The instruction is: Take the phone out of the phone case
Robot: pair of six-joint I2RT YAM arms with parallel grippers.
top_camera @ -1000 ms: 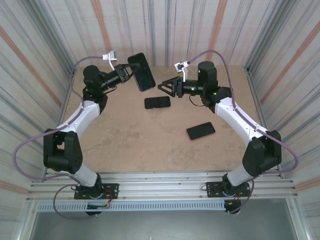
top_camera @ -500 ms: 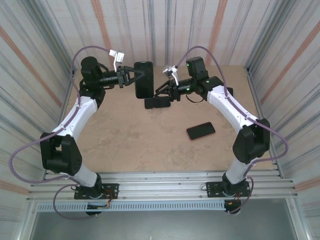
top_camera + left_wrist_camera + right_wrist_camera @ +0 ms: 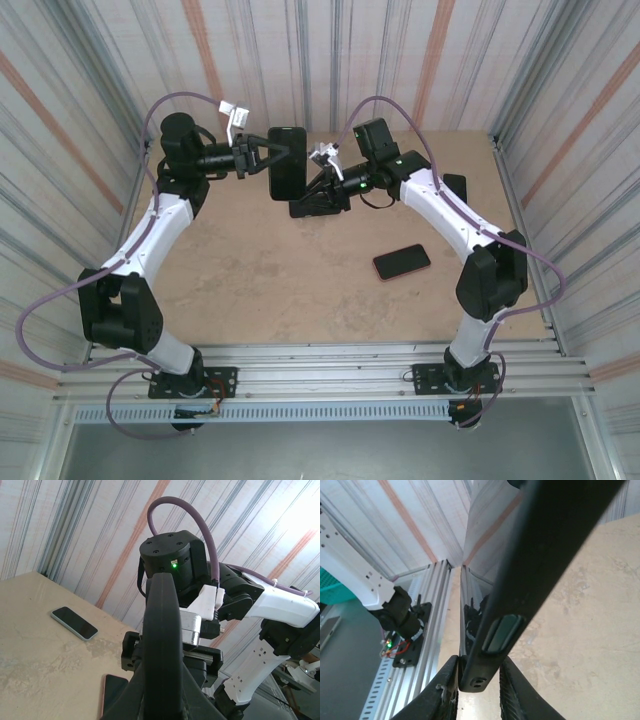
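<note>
Black cased phone [image 3: 287,160] stays clenched in my left gripper [image 3: 272,160], raised above the table [image 3: 250,290], and I see its broad dark face from above. My right gripper [image 3: 480,665] has narrowed around its corner since a second ago, but I can't tell if it bites. Both arms reach inward, elbows out.

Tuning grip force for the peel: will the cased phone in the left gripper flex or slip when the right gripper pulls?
Likely stiff: the cased phone juts out straight with the left gripper clamping one edge only. Its black rim looks smooth, so the right gripper, straddling one end, may well slip off.
</note>
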